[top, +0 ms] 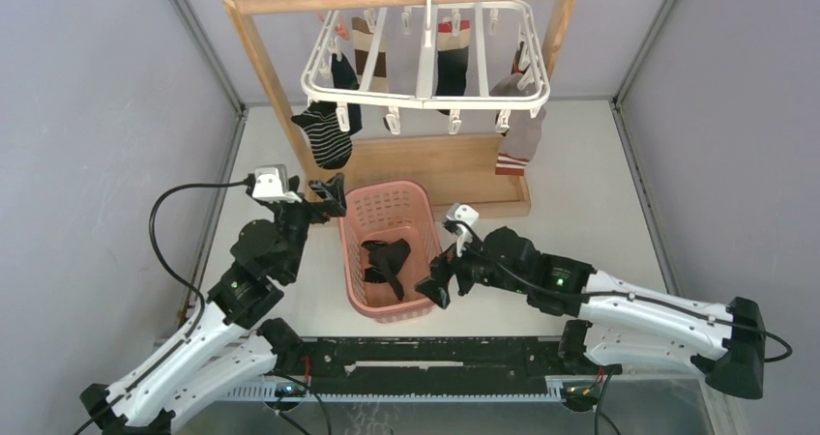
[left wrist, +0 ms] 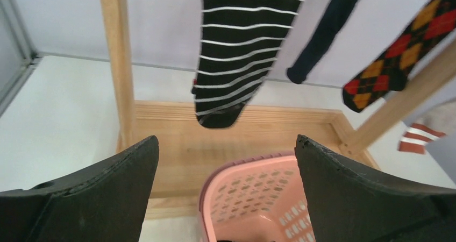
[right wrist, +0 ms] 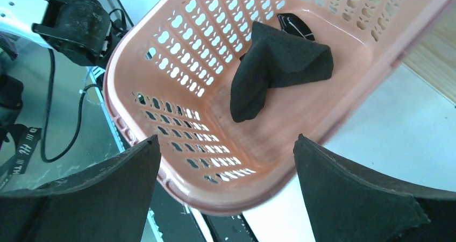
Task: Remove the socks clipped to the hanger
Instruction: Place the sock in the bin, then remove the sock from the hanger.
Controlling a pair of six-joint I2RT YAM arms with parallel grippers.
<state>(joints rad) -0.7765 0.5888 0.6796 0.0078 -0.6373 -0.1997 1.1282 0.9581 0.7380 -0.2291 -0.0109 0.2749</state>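
Observation:
The white hanger (top: 425, 60) hangs by its hook from the wooden rack's top bar. Clipped to it are a black white-striped sock (top: 327, 135), a brown-and-cream banded sock (top: 370, 53), an argyle sock (top: 451, 60) and a grey sock with a red-white cuff (top: 520, 137). A black sock (top: 387, 261) lies in the pink basket (top: 345, 261). My left gripper (top: 332, 198) is open and empty at the basket's far left corner, below the striped sock (left wrist: 236, 54). My right gripper (top: 435, 285) is open and empty at the basket's near right corner, above its rim (right wrist: 115, 113).
The wooden rack (top: 259, 53) stands on a wooden base tray (top: 435, 164) right behind the basket. Grey walls close the left, right and back. In the left wrist view a dark sock (left wrist: 322, 37) and the argyle sock (left wrist: 398, 59) hang to the right.

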